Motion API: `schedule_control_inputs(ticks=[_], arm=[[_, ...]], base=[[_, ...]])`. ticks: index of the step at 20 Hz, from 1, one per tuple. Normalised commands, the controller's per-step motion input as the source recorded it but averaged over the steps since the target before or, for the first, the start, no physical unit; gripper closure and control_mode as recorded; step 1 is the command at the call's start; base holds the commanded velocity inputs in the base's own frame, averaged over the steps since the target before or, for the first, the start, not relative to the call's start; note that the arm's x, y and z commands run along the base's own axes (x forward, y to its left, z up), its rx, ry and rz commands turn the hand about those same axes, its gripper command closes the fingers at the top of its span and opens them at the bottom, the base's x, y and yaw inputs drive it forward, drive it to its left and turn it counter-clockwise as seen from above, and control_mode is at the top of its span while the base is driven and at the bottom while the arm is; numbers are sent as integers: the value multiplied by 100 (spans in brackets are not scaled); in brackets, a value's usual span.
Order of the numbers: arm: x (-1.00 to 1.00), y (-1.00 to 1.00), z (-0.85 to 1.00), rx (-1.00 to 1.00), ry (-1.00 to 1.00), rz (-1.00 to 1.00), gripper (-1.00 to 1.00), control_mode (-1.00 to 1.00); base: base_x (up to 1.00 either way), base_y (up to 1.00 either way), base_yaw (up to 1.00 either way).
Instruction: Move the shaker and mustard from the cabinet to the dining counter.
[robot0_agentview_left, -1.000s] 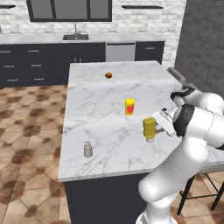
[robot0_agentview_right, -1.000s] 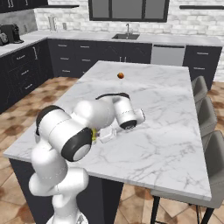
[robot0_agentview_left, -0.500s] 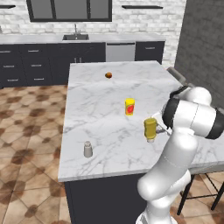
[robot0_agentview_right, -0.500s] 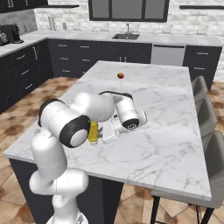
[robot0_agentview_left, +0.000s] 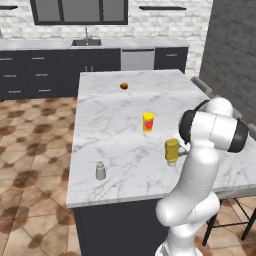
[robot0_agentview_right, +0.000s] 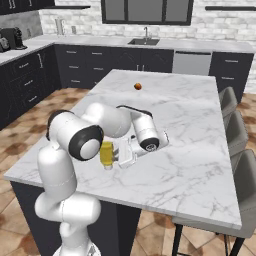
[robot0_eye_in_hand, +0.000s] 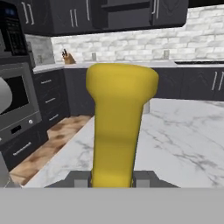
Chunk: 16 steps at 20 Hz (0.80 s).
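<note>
The dull yellow mustard is held upside down above the white marble dining counter, near its right edge in the left base view. My gripper reaches it from the side. Its fingertips press against both sides of the bottle's lower part. The small grey shaker stands alone near the counter's front left corner, well apart from the gripper. Dark upper cabinets with silver bar handles line the far wall in the hand view.
A bright yellow cylinder with a red mark stands mid-counter just beyond the mustard. A tiny brown-orange round thing lies farther back. Grey stools line the counter's right side. The wall worktop with a sink runs behind.
My arm's elbow has swung up and in toward the counter. The mustard has come down a little toward the marble, with the hand still holding it.
</note>
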Motion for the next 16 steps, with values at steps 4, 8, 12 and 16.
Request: schedule_control_inputs(ticks=[4, 8, 12, 16], arm=[[0, 0, -21, 0, -3, 0, 100, -100], [0, 0, -25, 0, -1, 0, 100, -100], [0, 0, -23, 0, 0, 0, 100, -100], [0, 0, -16, 0, -1, 0, 100, -100]], base=[[0, 0, 0], [0, 0, 0], [0, 0, 0], [0, 0, 0]])
